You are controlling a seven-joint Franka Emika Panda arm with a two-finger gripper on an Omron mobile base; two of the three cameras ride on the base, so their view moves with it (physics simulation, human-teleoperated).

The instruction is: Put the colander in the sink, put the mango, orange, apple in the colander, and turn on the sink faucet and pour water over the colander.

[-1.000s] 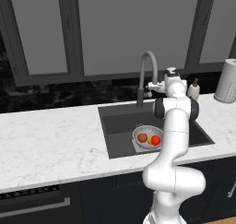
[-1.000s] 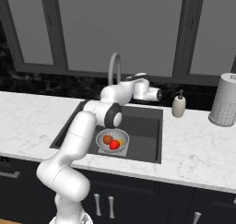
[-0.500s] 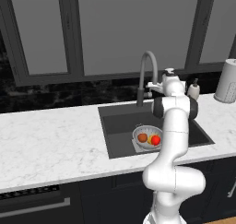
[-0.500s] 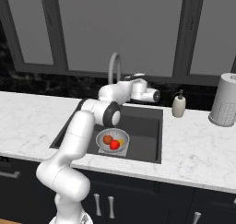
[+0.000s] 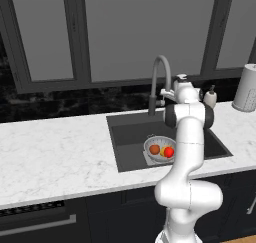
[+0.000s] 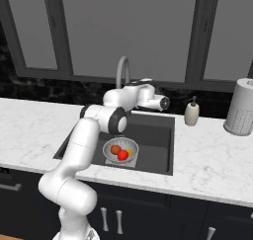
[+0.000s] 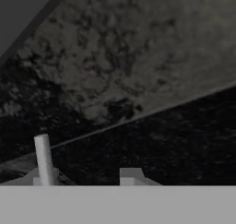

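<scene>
The silver colander [image 5: 148, 148] [image 6: 107, 149] sits in the dark sink [image 5: 130, 137] [image 6: 153, 135]. It holds the orange [image 5: 154, 149] [image 6: 115, 149], the mango [image 5: 163, 150] [image 6: 130, 152] and the red apple [image 5: 169, 151] [image 6: 123, 155]. The grey gooseneck faucet [image 5: 159, 67] [image 6: 120, 68] arches over the sink's back edge. My gripper [image 5: 166, 92] [image 7: 87, 178] hovers right beside the faucet's base at lever height, facing the backsplash. Its fingers are apart with nothing between them. A pale grey rod [image 7: 44, 156] rises by the left fingertip. No water is in view.
A white soap bottle [image 5: 210, 97] [image 6: 191, 113] stands right of the sink, and a paper towel roll [image 5: 247, 88] [image 6: 240, 107] farther right. White marble counter [image 5: 55, 157] stretches left. The dark stone backsplash [image 7: 138, 57] is close ahead of the hand.
The hand has edged slightly toward the faucet. The colander and fruit have not moved.
</scene>
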